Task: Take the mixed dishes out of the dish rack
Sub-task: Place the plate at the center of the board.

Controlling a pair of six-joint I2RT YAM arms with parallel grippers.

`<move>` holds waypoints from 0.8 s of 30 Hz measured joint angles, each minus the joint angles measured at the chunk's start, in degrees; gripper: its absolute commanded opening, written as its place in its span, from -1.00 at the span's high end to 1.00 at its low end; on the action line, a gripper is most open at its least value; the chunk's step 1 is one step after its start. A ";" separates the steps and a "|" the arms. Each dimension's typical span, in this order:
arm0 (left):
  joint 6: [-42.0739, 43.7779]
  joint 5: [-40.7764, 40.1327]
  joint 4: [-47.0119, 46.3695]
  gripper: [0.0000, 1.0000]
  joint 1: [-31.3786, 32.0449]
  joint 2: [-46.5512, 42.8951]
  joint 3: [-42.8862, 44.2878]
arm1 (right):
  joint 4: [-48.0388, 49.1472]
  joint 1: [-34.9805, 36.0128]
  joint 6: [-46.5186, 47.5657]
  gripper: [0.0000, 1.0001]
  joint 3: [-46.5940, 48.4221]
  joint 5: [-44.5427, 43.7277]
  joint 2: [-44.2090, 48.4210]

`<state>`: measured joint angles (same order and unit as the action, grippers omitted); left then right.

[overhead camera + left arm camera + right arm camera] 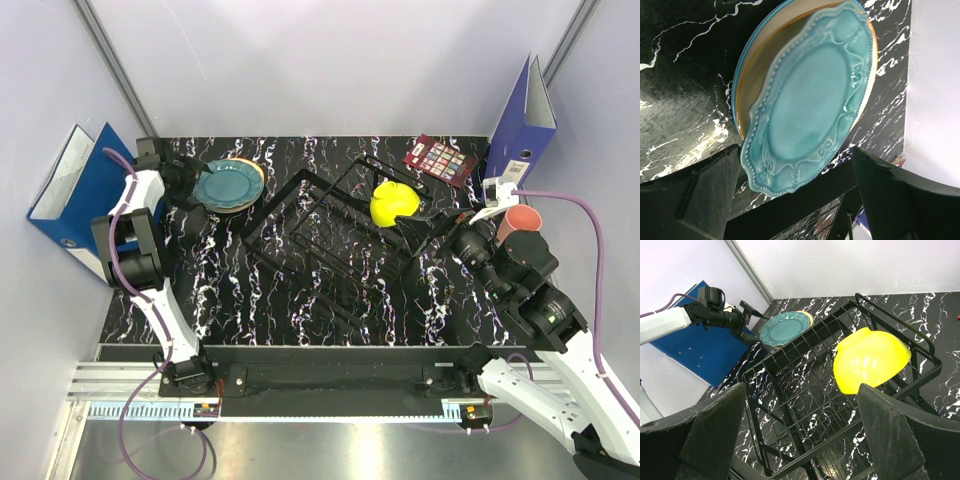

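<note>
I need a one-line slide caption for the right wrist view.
Open right fingers frame the yellow bowl in the dish rack; the teal plate lies beyond.

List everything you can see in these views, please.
teal scalloped plate: one, teal, atop plate stack, far left
plates beneath: count unclear, cream and blue rims
small bowl: one, yellow-green, in rack
dish rack: one, black, table centre
pink cup: one, pink, right edge
ring binders: two, blue, left and right
card: one, dark red, far right
table: one, black marbled
left gripper: one, black, open at plate stack
right gripper: one, black, open near bowl
</note>
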<state>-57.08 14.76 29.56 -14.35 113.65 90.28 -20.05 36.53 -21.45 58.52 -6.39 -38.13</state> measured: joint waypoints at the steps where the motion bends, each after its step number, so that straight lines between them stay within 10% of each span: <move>1: 0.17 0.00 0.35 -0.87 0.00 0.09 0.13 | 0.09 0.00 0.00 -0.99 -0.15 -0.02 -0.02; 24: 0.63 1.64 -2.16 -0.88 -0.20 2.23 -2.73 | 0.50 0.00 0.00 -0.99 -1.03 -0.02 -0.13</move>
<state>-56.45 16.40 27.40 -14.55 115.87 87.55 -19.55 36.53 -21.45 57.49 -6.42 -38.26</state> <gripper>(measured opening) 0.928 0.993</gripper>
